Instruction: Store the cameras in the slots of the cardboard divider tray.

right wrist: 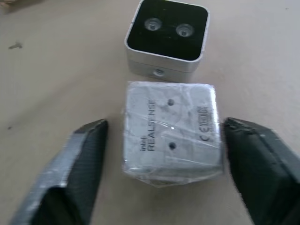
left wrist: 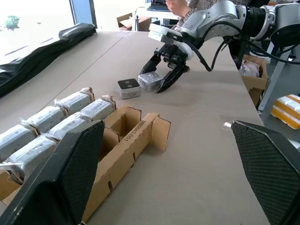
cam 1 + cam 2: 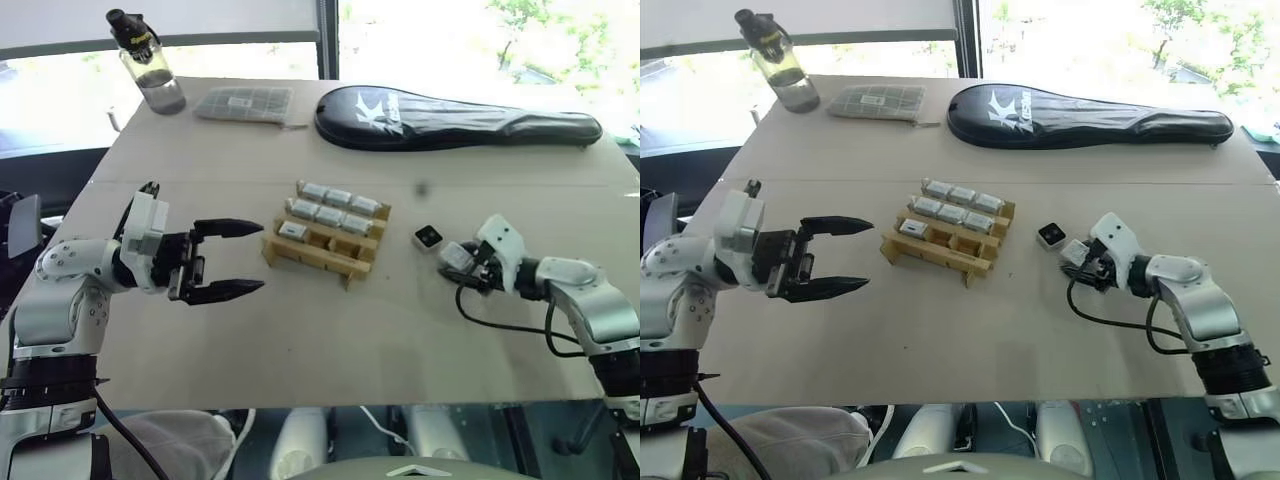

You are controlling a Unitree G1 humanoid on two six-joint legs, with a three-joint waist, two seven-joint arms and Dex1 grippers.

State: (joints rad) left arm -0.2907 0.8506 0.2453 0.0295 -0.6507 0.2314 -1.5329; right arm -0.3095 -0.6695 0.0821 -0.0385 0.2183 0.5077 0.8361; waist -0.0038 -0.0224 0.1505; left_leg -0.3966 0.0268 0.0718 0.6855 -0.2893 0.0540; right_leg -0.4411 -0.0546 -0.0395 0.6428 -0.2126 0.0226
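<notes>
- Looking down from the head views: cardboard divider tray (image 3: 325, 232) sits mid-table, seven slots filled with wrapped cameras, two slots at the near row look empty. So mostly done, two cameras left by my count.
- Those two lie on the table well to the right of the tray: a bare camera (image 3: 428, 237) with black face up, and a wrapped camera (image 3: 455, 257) just beside it, between the fingers of the right gripper (image 3: 1077, 262).
- Left gripper (image 3: 232, 259) hovers just left of the tray, jaws spread wide, holding nothing.
- Behind, far from the work: grey-green gridded pouch (image 3: 245, 103), water bottle (image 3: 148, 62), black racket case (image 3: 455, 118).
- Left wrist view: tray's near corner shows two open slots (image 2: 125, 123); filled slots hold silver blocks in crinkled clear wrap. Right gripper across the table straddles the wrapped camera, fingers apart, tips at the table.
- Right wrist view: wrapped camera (image 1: 172, 133) lies flat between the two pads (image 1: 82, 159), gap on the left side only, so not clamped yet; jaws about half open. Label side up, plastic film shiny and wrinkled, likely slippery. Bare camera (image 1: 167, 37) touching or nearly touching its far edge, two lenses on black face.
- Left to do, judging: grab wrapped one, slot it, then the bare one.
</notes>
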